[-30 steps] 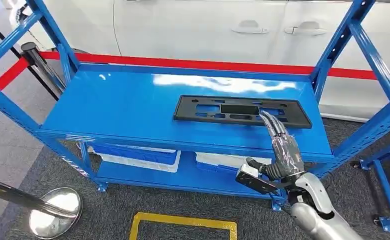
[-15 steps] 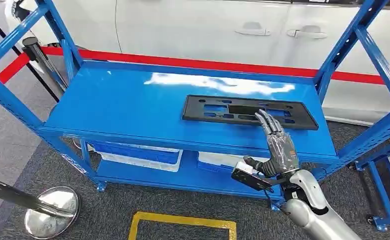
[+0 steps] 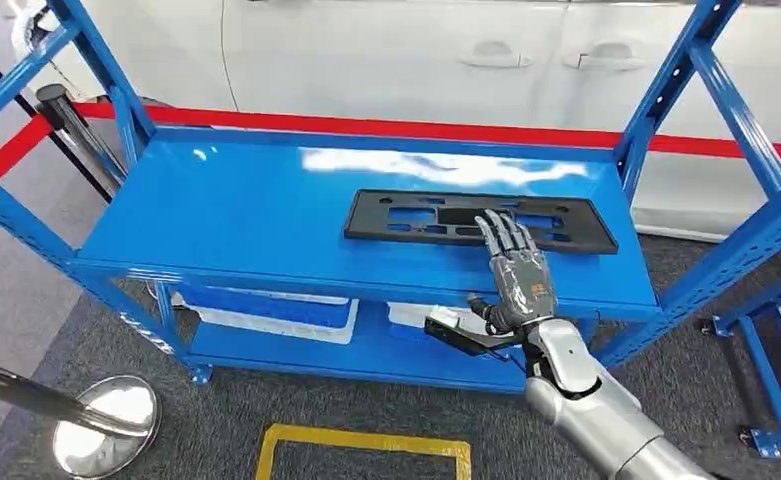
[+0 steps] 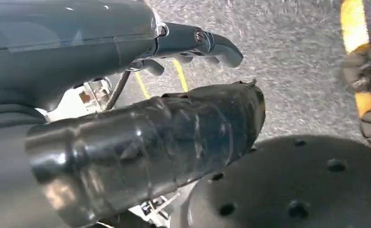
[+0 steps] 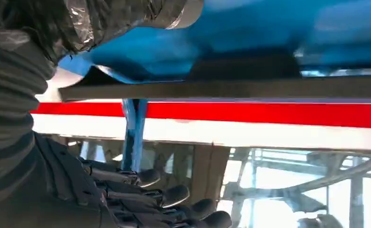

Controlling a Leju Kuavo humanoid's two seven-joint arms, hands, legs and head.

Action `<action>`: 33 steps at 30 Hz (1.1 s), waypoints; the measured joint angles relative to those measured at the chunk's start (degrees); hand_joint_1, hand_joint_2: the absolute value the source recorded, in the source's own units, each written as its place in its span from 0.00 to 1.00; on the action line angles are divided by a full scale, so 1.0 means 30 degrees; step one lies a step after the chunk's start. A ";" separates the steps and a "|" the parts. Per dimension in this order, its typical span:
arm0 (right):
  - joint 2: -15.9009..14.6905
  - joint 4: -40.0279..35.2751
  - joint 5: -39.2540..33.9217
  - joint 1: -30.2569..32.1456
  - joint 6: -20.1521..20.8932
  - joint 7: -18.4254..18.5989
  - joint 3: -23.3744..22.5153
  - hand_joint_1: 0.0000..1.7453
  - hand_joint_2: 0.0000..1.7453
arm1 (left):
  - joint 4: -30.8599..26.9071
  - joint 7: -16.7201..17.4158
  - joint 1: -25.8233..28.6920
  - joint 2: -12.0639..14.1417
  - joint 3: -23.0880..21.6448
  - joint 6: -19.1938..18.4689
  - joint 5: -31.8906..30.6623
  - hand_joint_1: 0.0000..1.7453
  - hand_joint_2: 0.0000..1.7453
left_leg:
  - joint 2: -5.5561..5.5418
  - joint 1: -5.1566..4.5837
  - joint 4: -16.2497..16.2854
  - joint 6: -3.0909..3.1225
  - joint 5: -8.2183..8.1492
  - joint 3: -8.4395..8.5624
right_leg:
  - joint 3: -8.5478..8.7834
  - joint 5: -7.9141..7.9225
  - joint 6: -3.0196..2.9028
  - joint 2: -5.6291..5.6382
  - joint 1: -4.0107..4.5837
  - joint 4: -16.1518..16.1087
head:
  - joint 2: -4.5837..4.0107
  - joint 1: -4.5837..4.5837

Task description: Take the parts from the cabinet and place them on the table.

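Reaching for the plate on the shelf

My right hand [image 3: 514,272] has slid left along the plate's [image 3: 416,214] near edge since a moment ago, and now sits over its middle, fingers spread and stretched forward, holding nothing. The plate lies flat on the blue shelf [image 3: 246,215], toward its right half, untouched as far as I can tell; my fingertips hover at its near edge. I judge this a better-centred spot to grasp it, but the lift has not begun. My left hand [image 4: 140,142] hangs by the floor, fingers loosely curled with nothing in them
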 joint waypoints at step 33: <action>0.0975 0.2407 -0.0226 -0.0388 -0.0262 -0.0247 0.0307 0.00 1.00 | 0.0000 -0.0488 0.0105 -0.0299 -0.0007 -0.0167 -0.0233 0.00 0.00 | 0.0004 0.0116 0.0973 -0.0173 0.0265 -0.0604 | -0.0170 -0.0136 -0.0024 -0.0034 -0.0040 0.0244 | 0.0000 0.0000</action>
